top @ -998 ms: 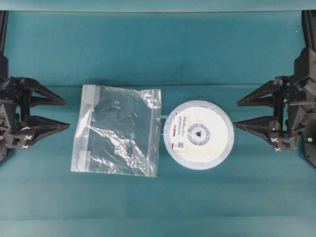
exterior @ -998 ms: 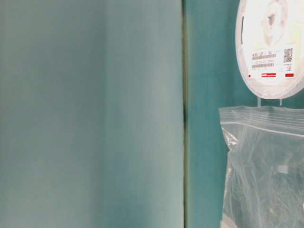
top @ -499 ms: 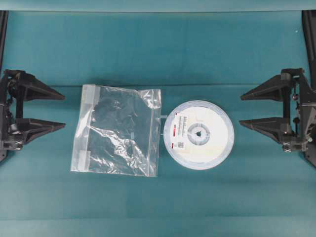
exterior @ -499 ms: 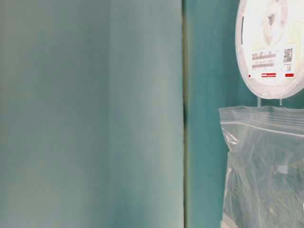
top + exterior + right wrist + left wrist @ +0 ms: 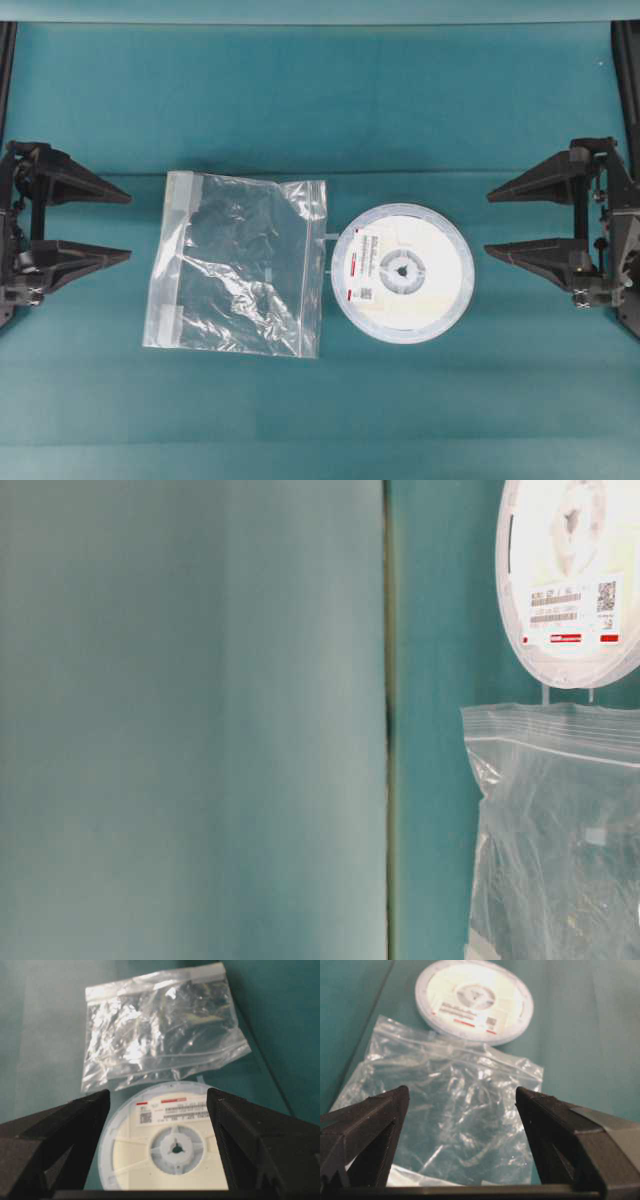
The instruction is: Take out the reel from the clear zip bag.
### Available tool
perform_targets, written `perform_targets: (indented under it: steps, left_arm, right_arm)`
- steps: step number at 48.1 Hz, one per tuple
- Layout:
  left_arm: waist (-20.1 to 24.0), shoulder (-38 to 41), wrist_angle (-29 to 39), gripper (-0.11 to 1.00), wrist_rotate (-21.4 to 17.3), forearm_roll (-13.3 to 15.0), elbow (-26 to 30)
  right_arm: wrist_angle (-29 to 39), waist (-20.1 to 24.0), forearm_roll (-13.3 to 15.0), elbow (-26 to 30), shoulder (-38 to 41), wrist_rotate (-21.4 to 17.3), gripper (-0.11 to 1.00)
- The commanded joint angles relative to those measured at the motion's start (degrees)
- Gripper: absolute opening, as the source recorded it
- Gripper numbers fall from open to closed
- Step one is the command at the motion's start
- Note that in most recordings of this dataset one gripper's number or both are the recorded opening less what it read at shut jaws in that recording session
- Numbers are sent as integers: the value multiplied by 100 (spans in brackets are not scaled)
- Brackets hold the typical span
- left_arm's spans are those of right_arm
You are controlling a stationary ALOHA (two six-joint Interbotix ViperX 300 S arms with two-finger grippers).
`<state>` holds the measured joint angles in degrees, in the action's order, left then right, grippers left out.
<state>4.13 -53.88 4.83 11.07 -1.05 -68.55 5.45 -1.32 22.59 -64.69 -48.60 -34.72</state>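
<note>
Flat round white reel (image 5: 402,273) with grey hub — lying on the teal table (image 5: 320,100) just beside the crinkled clear zip bag (image 5: 240,264), already out; left gripper (image 5: 118,225) and right gripper (image 5: 498,222) spread, empty — nothing left.

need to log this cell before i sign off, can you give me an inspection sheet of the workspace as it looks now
surface: teal table top, a faint seam running across it; no spills seen
reel: lies flat on the table, label up, fully outside the bag
clear zip bag: lies flat and crinkled beside the reel, looks empty; a small clear tab at its edge reaches toward the reel, contact cannot be told
clutter: nothing seen
left gripper: open, holding nothing, apart from the bag
right gripper: open, holding nothing, apart from the reel
cables: nothing seen
surroundings: dark frame posts at the far corners; a plain teal panel fills much of the table-level view
</note>
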Motion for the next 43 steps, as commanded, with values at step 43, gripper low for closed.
perform_targets:
  steps: [43]
  left_arm:
    - [-9, 18, -53, 92, -44, -18, 149]
  right_arm:
    - [-114, 18, 18, 123, 62, 35, 86]
